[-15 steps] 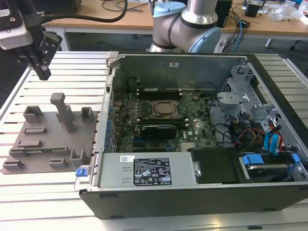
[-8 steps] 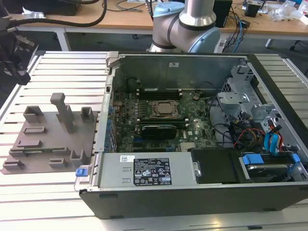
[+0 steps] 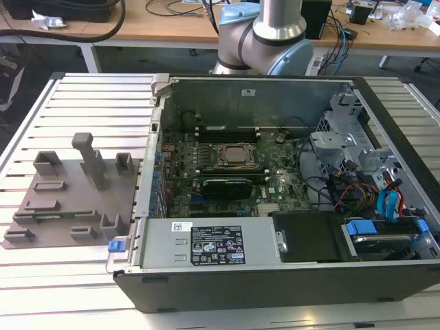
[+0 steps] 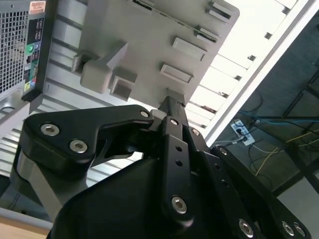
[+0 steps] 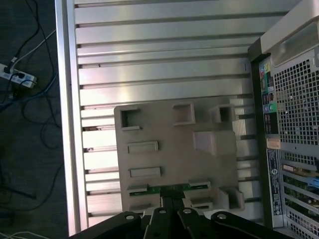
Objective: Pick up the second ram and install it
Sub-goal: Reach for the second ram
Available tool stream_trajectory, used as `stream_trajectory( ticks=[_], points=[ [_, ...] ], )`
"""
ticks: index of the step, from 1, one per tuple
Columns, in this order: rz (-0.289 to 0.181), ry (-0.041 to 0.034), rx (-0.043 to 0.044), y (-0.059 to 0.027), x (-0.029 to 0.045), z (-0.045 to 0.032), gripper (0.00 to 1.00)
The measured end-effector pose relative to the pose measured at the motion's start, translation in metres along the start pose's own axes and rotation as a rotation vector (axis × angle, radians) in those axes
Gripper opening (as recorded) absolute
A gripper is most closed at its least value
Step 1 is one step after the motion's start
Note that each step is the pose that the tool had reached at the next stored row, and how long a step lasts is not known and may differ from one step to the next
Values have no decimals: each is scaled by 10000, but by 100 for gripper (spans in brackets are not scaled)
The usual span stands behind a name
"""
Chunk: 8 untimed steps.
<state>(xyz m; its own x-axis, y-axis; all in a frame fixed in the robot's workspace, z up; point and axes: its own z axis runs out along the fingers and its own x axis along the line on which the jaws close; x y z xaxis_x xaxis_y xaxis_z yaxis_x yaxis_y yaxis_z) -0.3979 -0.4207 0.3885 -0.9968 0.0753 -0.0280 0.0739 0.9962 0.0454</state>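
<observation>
On the slatted table, one open computer case holding a circuit board and loose cables; just beside it, one grey holder plate. Set at that plate's edge, well below the gripper, the second ram: a single thin, narrow green stick. Elsewhere on the plate, three square pockets in a row and two flat rectangular recesses. The gripper is fully shut, and it has hold of nothing.

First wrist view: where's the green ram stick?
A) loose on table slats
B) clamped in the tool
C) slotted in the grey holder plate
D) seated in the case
C: the second ram sits in a slot at the edge of the grey holder plate, in line with the tool.
</observation>
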Motion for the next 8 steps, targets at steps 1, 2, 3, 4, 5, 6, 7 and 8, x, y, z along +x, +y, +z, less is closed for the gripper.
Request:
stream_trajectory(
  ticks=[1, 2, 3, 4, 5, 6, 7, 8],
  points=[
    [0, 0, 0, -16, 51, 1, 10],
    [0, 1, 0, -34, 106, 2, 10],
    [1, 0, 0, -44, 138, 3, 10],
    [0, 0, 0, -49, 154, 4, 10],
    [0, 0, 0, -53, 168, 5, 10],
    [0, 0, 0, -66, 199, 7, 10],
    [-2, 1, 0, -79, 222, 9, 10],
    [1, 1, 0, -91, 245, 13, 10]
  ],
)
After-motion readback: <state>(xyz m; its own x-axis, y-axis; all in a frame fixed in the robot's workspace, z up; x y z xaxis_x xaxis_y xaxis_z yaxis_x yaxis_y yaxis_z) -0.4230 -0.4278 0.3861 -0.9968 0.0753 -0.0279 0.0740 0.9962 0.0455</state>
